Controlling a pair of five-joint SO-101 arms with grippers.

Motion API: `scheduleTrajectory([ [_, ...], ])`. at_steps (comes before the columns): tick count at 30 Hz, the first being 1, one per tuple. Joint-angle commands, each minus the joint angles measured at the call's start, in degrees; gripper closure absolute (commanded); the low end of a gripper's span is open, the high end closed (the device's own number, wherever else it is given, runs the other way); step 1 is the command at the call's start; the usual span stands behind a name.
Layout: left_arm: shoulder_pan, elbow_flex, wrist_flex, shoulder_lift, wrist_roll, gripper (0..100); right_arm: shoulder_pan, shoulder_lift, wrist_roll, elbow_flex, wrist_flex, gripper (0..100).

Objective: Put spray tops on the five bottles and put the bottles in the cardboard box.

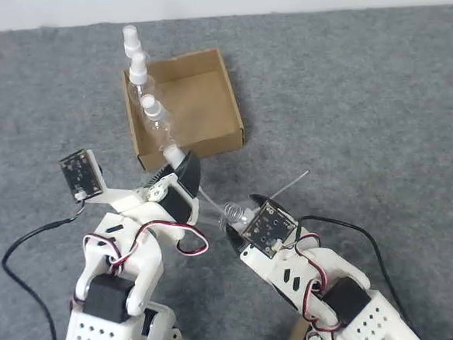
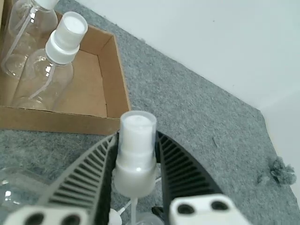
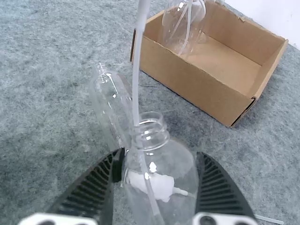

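Observation:
My left gripper [image 1: 175,161] [image 2: 136,140] is shut on a white spray top [image 2: 137,150], held up near the cardboard box's front wall. Its thin tube [image 3: 136,70] runs down into the open neck of a clear bottle [image 3: 157,164]. My right gripper [image 1: 234,216] [image 3: 157,161] is shut on that bottle's body. The spray head sits well above the neck. A second capless bottle [image 3: 110,103] lies on the carpet beside the held one. Three capped bottles [image 1: 152,113] [image 2: 47,70] stand along the left wall of the cardboard box [image 1: 206,101] [image 3: 206,89].
A loose spray top [image 3: 157,183] lies on the carpet under the held bottle, with its tube [image 1: 291,184] pointing away to the right. Grey carpet covers the table. The right half of the box holds nothing.

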State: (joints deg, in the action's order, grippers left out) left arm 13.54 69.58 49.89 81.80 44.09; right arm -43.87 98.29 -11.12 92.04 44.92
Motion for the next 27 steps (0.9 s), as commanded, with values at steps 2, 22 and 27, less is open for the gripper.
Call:
scheduleTrajectory([
  [2,3.8,0.2,-1.5,0.7,-2.5,99,0.1,1.3,0.6,-1.9,-1.4,87.2],
  [22,12.0,5.2,-1.8,0.7,-7.5,99,0.1,1.3,0.6,-2.0,-1.4,87.1],
  [27,13.3,5.8,-1.8,0.7,-7.6,99,0.2,1.3,0.6,-2.0,-2.2,87.1],
])
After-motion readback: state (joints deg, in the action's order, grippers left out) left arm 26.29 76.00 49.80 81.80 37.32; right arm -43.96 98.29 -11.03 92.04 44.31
